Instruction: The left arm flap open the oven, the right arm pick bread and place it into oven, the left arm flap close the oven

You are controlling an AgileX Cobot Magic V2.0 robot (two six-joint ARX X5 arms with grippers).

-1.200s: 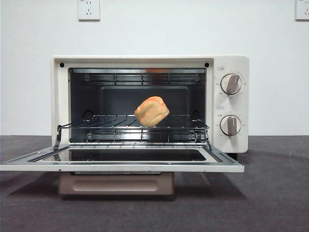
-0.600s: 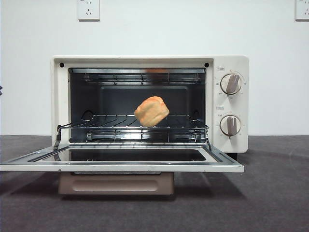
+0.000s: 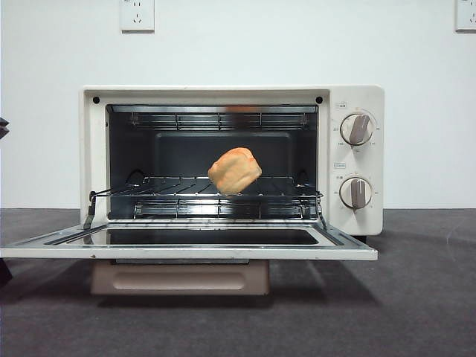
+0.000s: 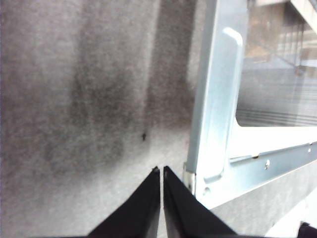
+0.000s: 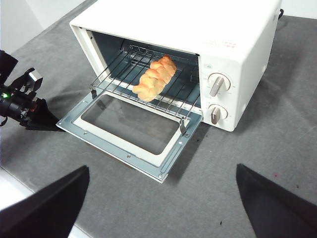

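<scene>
The cream-white oven (image 3: 357, 97) stands with its door (image 3: 186, 253) flapped down nearly flat, the beige handle (image 3: 178, 279) under its front edge. The golden-brown bread (image 3: 234, 170) lies on the wire rack (image 3: 163, 195) inside; the right wrist view shows this bread (image 5: 154, 78) as a braided loaf. My left gripper (image 4: 159, 171) is shut and empty, low over the mat beside the door's left front corner (image 4: 198, 181). My right gripper (image 5: 161, 198) hangs high in front of the oven (image 5: 198, 25), open wide, holding nothing.
The oven sits on a dark grey mat (image 3: 416, 297) before a white wall with two sockets (image 3: 137, 15). Two round knobs (image 3: 356, 128) are on the right panel. A black part of the left arm (image 3: 3, 128) shows at the left edge.
The door's front edge and handle have risen slightly. A black part of the left arm has come into the front view's left edge. The bread has not moved.
</scene>
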